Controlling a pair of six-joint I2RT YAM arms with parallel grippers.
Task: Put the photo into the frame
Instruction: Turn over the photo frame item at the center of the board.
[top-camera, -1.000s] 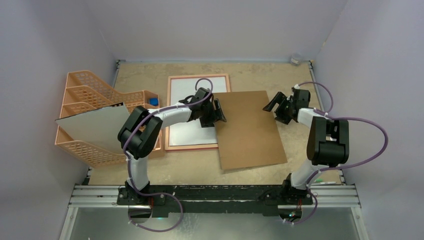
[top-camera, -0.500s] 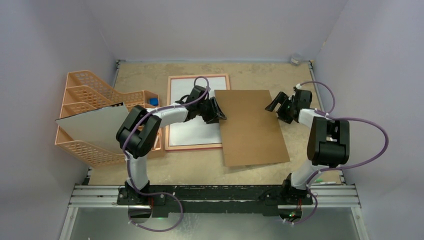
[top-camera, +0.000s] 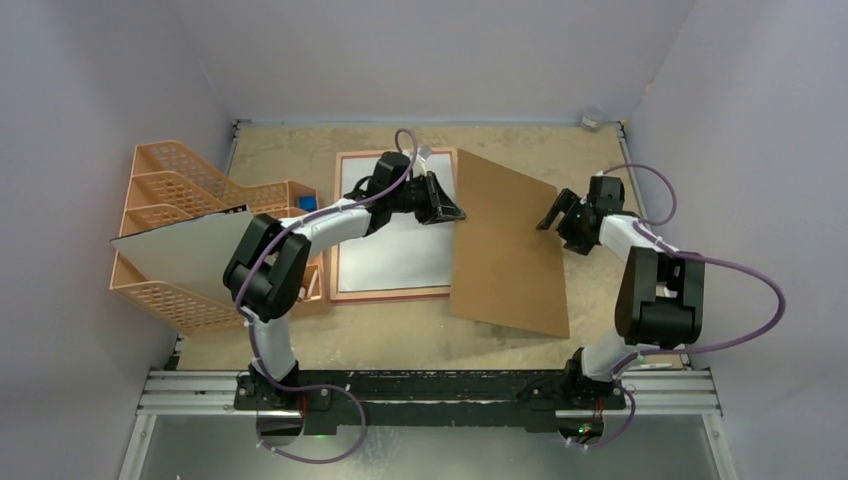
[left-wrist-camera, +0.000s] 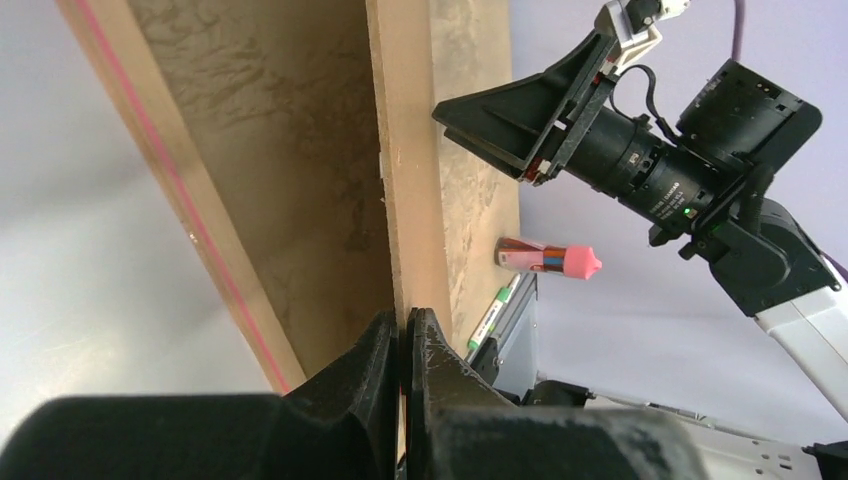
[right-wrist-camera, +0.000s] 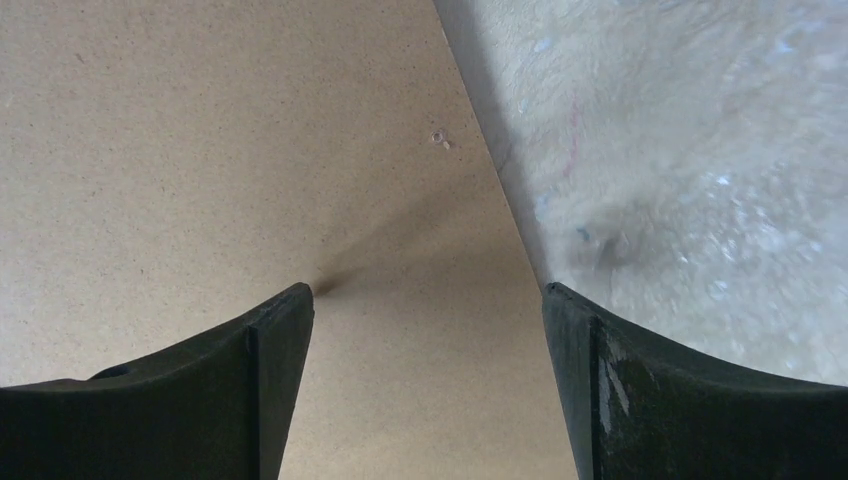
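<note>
Pale lavender walls close in a tan desk (top-camera: 300, 150); at its left side stands an orange mesh organiser (top-camera: 170, 175) with stepped compartments. A large pale grey sheet (top-camera: 185, 255) leans out of the organiser's near compartments, tilted toward the arms; a small blue object (top-camera: 307, 203) sits at the organiser's right end, and whether it is inside a compartment cannot be told. Just right of the organiser the frame (top-camera: 390, 294) lies flat on the desk, its pink-red border showing; the photo (top-camera: 395, 255) lies inside that border, plain white side up. A brown backing board (top-camera: 510, 260) slants beside the frame, its left edge raised over the frame's right side. The left tool (top-camera: 448, 212) is clenched on that raised edge, both fingers pressed against the thin board. The right tool (top-camera: 547, 214) hangs at the board's right edge with its fingers spread wide, grasping nothing; one finger is over the board, the other over bare desk. In the left wrist view a pink-capped bottle stands on the desk beyond the board.
</note>
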